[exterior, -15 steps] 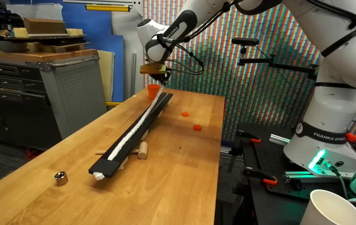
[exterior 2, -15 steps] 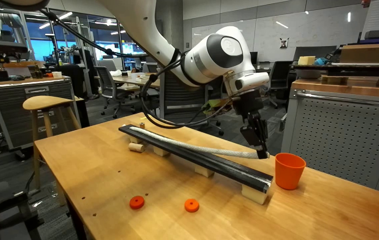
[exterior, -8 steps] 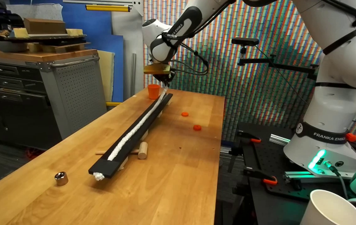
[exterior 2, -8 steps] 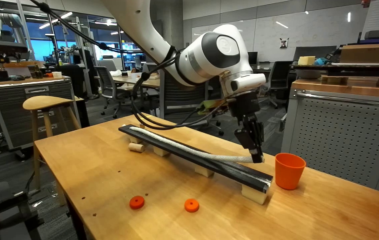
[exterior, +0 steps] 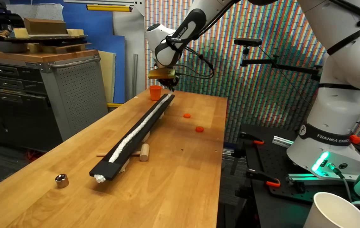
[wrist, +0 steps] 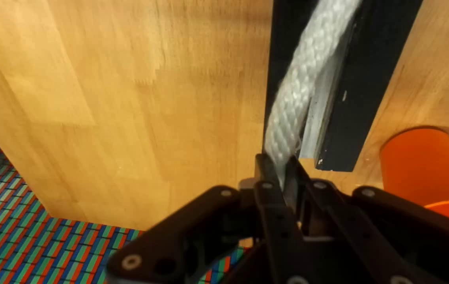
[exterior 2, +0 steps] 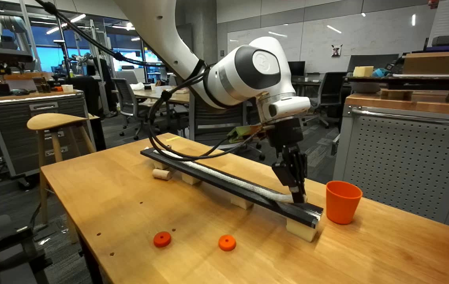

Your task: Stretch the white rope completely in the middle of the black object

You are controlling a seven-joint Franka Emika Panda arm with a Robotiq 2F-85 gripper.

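Your gripper [wrist: 279,163] is narrow rn, clamped on the rope [wrist: 302,75] near one end of it, and it's low over the bar [exterior: 108,168], close to the bar's end by the short edge of the desk [exterior: 180,177] that faces the striped wall [exterior: 249,95]. Most of the rope lies lengthwise along the bar, which runs approx parallel to the desk's long edges. Near your grip tho, the wrist view has the rope veering out of the middle channel [wrist: 316,122] toward the long edge on the side of the base [exterior: 341,155], so a strip of bare silvery channel shows right next to it. Can't tell if that last bit touches the bar or hangs just above. At the opp. end of the bar a white tuft [exterior: 100,178] sticks out. Bar's up on pale blocks [exterior 2: 301,230], and a mallet [exterior: 144,152] lies w/ its handle under it, head poking out toward the base-side long edge. FYI the orange cup [exterior 2: 343,203] is just beside the bar's wall end, apart from it, on the side of the opp. long edge. The metal cylinder [exterior: 62,180] is btwn the bar and that same long edge, down near the tuft end. Two discs [exterior 2: 162,239] [exterior 2: 227,243] sit btwn the bar and the base-side edge.
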